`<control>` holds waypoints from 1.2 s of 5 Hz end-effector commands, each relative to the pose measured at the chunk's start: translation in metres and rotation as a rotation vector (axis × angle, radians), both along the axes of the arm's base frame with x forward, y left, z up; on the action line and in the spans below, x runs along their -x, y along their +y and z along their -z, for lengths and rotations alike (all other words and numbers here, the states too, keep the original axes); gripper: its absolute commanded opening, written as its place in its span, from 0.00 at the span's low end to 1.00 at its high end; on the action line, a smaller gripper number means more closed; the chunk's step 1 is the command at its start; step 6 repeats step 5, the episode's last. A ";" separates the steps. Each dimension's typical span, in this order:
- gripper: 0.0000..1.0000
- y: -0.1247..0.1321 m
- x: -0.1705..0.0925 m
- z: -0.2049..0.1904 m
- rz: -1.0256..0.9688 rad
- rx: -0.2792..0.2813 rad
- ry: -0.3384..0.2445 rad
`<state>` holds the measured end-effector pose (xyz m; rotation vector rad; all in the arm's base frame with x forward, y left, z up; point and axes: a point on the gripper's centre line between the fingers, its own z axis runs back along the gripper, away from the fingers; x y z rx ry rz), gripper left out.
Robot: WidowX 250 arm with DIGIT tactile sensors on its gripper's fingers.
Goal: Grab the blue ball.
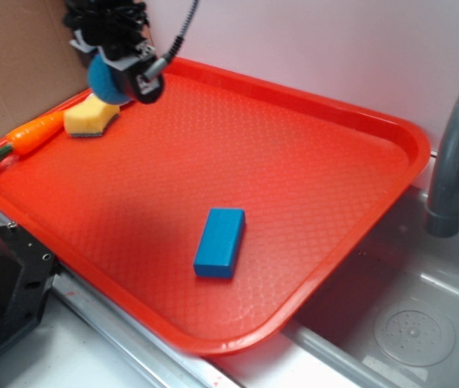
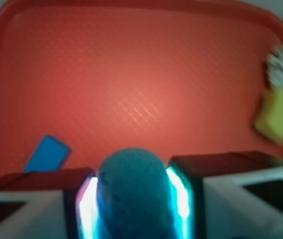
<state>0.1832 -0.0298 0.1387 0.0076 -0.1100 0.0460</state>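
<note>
The blue ball [image 1: 105, 83] is teal-blue and bumpy. It is squeezed between the two fingers of my gripper [image 1: 120, 79] at the far left of the red tray [image 1: 310, 153], held above a bare part of it. In the wrist view the ball [image 2: 133, 191] fills the gap between the fingers [image 2: 79, 199], and the gripper [image 2: 134, 199] is shut on it, lifted off the tray [image 2: 131, 74].
A flat blue rectangular block [image 1: 220, 242] lies near the tray's front middle and shows in the wrist view [image 2: 47, 154]. A toy carrot [image 1: 27, 139] lies at the tray's left rim. A grey faucet [image 1: 456, 145] and sink [image 1: 407, 323] stand to the right.
</note>
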 end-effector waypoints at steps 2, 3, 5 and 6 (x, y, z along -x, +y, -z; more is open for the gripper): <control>0.00 0.021 -0.007 -0.002 -0.182 -0.029 0.001; 0.00 0.025 -0.015 -0.008 -0.191 -0.039 -0.019; 0.00 0.030 -0.020 -0.008 -0.204 -0.038 -0.020; 0.00 0.030 -0.020 -0.008 -0.204 -0.038 -0.020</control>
